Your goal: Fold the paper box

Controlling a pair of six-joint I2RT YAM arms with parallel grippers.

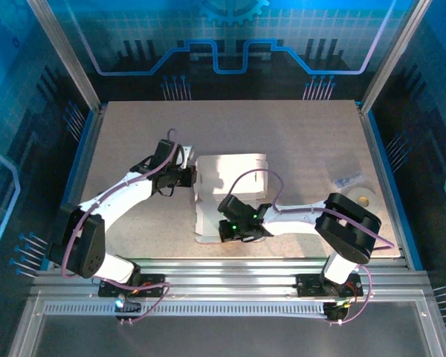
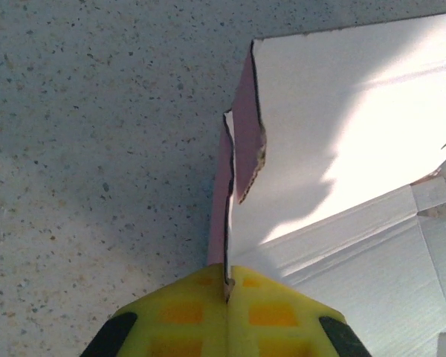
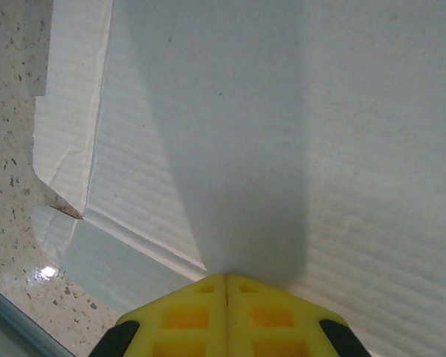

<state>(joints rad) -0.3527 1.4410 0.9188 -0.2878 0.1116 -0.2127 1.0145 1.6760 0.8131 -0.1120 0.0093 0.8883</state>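
jaws closed: left gripper [image 2: 227, 281] pinching one paper box [image 2: 342, 134], right gripper [image 3: 226, 282] pinching it too.

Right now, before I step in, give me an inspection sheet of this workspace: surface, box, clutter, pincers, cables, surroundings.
Surface: speckled beige table.
Job's things: box lies opened mid-table, pale inner face up; its left flap stands raised, pink side outward.
Clutter: tape roll and a small blue-white packet at the right, apart from the box.
Pincers: left pincer shut on the raised flap; right pincer shut on the box's near panel.
Cables: purple cables run along both arms; one loops over the box.
Surroundings: metal rails at the near edge; blue-lit panels behind.
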